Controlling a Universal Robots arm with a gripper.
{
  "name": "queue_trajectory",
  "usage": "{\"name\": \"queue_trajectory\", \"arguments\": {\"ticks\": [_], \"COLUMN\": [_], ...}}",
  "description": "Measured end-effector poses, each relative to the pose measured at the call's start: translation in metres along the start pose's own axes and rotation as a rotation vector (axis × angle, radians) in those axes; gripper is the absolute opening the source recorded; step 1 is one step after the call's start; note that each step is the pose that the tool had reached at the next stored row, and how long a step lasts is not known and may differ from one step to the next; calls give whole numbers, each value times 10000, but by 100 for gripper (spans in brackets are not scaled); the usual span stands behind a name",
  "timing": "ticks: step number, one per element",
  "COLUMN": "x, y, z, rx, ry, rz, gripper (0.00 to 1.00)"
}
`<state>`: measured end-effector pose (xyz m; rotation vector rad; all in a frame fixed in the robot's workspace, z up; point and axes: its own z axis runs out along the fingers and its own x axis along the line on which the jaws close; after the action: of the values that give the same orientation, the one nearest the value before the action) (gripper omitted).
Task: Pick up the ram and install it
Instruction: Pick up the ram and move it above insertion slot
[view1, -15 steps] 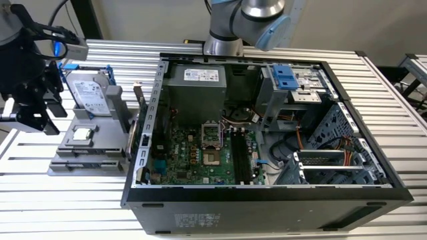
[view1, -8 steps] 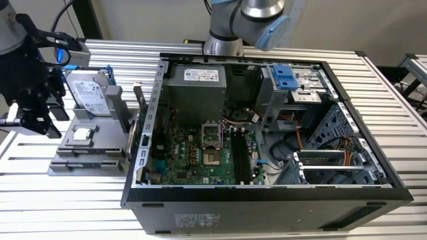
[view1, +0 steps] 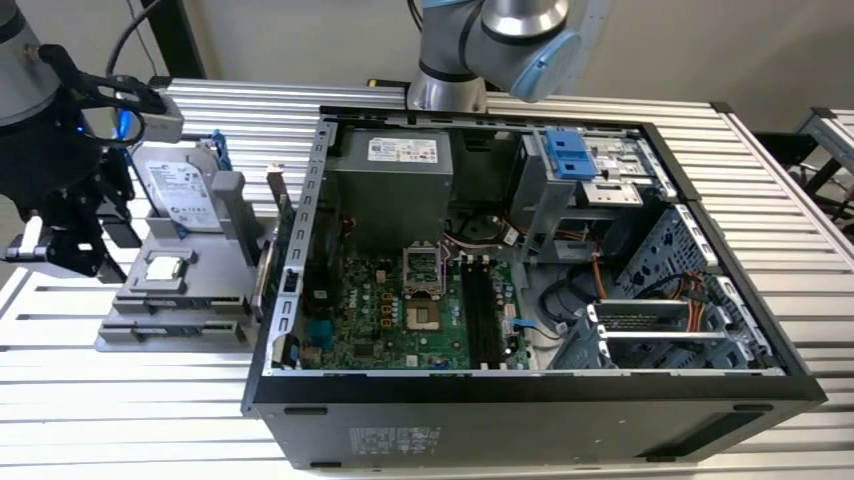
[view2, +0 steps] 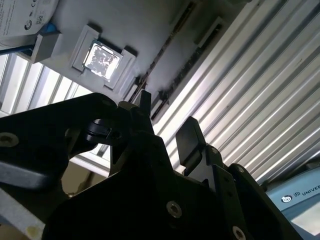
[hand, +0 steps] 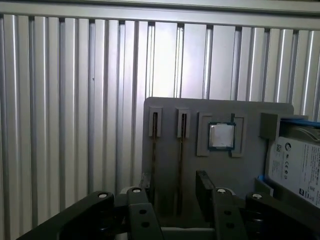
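Gripper (hand: 175, 186) spread wide, empty | ram (hand: 180, 160) stands on edge in grey fixture (hand: 220, 107) slot, under the gap between fingers | second stick (hand: 153, 160) just beside, near one finger | risk: descent off-centre would strike that neighbour, or a skewed pinch tilt the ram

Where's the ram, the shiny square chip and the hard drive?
ram (hand: 181, 160): first wrist view, thin edge
processor chip (hand: 221, 136): first wrist view, silver middle
hard drive (hand: 295, 167): first wrist view, white label

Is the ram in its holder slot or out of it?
In. In the first wrist view the ram sits edge-on in a slot of the grey holder; the open gripper holds nothing.
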<state>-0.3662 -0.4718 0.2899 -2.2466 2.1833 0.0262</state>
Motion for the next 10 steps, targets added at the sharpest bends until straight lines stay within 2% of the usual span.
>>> {"name": "queue_trajectory", "arguments": {"ticks": [10], "x": [48], "y": [7], "z": [145], "rx": [-1], "ry": [1], "rz": [-2], "gripper": [100]}}
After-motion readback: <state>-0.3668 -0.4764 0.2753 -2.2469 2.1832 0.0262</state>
